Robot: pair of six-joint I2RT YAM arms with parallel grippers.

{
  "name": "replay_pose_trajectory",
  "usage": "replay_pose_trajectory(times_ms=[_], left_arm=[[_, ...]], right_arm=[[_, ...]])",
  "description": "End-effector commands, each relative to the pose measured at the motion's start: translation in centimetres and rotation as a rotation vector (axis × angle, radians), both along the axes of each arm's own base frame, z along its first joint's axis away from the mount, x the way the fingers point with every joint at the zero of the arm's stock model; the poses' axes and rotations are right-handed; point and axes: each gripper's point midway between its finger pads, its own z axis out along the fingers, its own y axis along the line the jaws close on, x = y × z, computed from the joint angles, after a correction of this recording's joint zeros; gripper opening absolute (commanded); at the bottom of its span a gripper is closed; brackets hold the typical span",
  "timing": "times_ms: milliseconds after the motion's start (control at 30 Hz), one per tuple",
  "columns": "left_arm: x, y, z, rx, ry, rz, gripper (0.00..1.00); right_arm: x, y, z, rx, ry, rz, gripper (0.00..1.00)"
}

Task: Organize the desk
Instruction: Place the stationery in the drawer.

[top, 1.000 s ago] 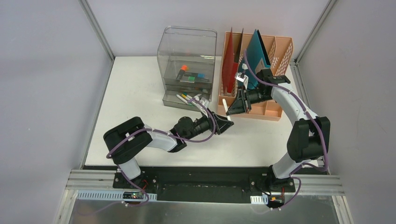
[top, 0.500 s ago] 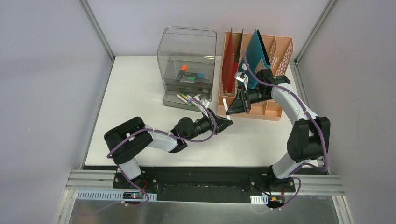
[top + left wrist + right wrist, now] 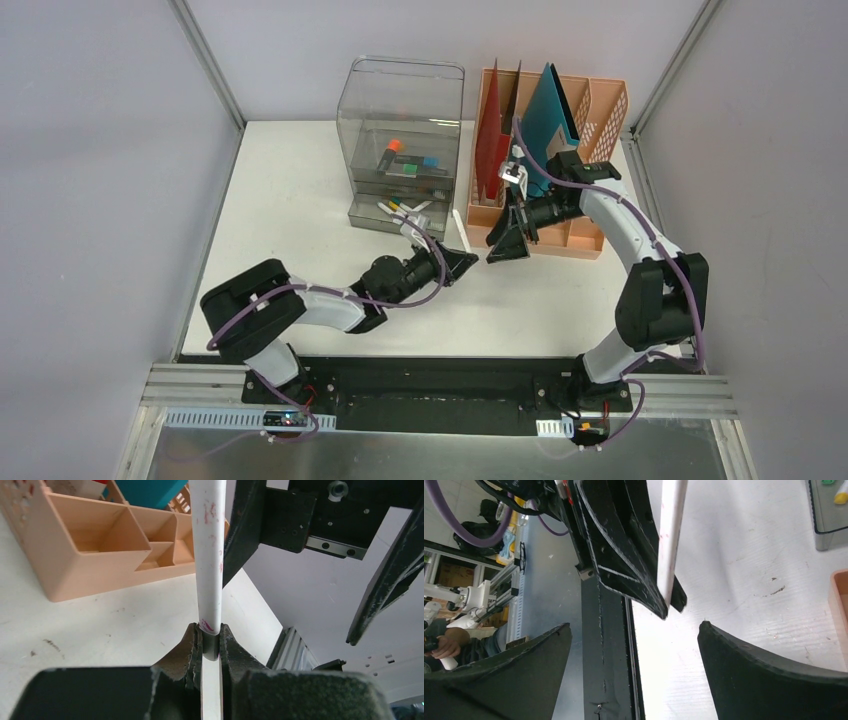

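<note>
Pointing roughly upward, white pen (image 3: 210,555) (in left gripper (image 3: 211,637))

Both arms are the same build. Left arm (image 3: 325,303) and right arm (image 3: 618,220): white link shells, chunky black joint housings. A purple cable (image 3: 693,300) is looped along each one. Left gripper (image 3: 465,262) and right gripper (image 3: 503,240) are matte black and wedge-shaped. The right one's fingers (image 3: 764,680) are broad and curved, tapering to points. Silver rail (image 3: 330,546) on its body, with small dark screws.
</note>
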Motion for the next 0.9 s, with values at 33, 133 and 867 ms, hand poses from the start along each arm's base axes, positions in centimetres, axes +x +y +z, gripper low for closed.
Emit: replay_pose_trajectory(times_ms=[33,133,867], left_arm=[[1.0,3.0,1.1,-0.012,0.018,0.137,0.0],[1.6,5.0,0.9,0.002,0.049,0.226,0.0],[9.8,15.3,-0.2,-0.02,0.401,0.629,0.0]], right_arm=[[-0.1,-0.4,1.1,-0.026,-0.141,0.013,1.0],[0.1,-0.6,0.9,-0.049,-0.17,0.0,1.0],[0.7,-1.2,0.3,-0.101,-0.234,-0.027,1.0]])
